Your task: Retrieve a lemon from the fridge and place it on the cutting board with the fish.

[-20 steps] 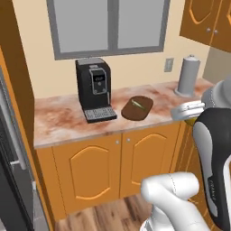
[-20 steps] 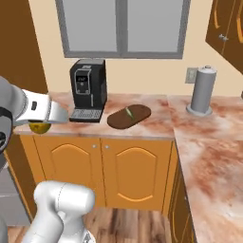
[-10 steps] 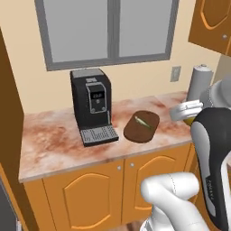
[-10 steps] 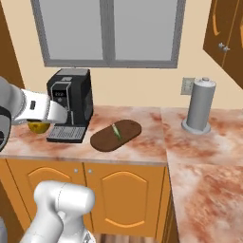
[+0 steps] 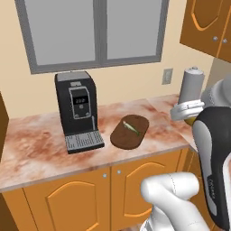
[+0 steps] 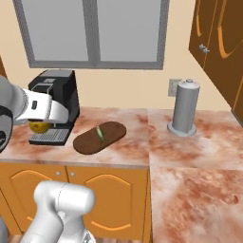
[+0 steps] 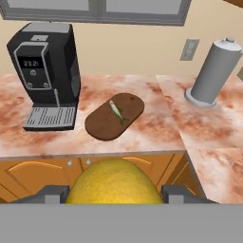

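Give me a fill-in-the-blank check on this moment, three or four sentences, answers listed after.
1. The gripper is shut on the ____.
2. The fish lies on the ____.
3. On the counter, the cutting board sits between the grey canister and the ____.
4. The lemon is held out in front of the counter, not yet over the ____.

Missing words: lemon; cutting board; coffee machine; cutting board

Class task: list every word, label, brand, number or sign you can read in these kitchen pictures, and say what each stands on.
No text can be read.
Display on the coffee machine: pale characters, too small and blurred to read.
Small mark above the display: blurred, unreadable.
Cutting board, fish, lemon, grey canister, wall outlet: no writing on them.
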### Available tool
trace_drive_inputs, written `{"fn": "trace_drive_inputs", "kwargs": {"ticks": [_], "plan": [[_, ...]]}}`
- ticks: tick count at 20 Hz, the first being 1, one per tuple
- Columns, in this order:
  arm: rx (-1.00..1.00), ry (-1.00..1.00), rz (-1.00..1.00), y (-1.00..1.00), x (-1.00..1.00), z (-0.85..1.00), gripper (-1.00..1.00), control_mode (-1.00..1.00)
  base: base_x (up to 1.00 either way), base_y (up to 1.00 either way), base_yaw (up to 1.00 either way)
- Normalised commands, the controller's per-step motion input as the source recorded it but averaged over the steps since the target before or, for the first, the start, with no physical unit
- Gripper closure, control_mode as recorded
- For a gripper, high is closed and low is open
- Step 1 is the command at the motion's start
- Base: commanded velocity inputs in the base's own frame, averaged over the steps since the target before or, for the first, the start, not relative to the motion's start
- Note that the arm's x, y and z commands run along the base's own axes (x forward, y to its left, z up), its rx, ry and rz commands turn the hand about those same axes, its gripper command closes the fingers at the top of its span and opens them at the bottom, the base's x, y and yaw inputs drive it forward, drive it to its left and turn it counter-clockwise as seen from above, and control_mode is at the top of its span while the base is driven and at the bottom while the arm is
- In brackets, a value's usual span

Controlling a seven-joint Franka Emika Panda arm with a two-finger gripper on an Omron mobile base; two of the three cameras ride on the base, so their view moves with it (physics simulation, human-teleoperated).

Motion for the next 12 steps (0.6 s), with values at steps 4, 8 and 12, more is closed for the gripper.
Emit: {"fn": "trace_drive_inputs", "kwargs": {"ticks": [4,8,12], "plan": [[0.00,0.00,0.00,0.00,0.00,0.00,1.00,1.00,0.32,0.00,0.00],[0.00,0.00,0.00,0.00,0.00,0.00,1.00,1.00,0.41,0.09,0.00],[0.00,0.00,0.00,0.00,0.00,0.00,1.00,1.00,0.36,0.04,0.00]]}}
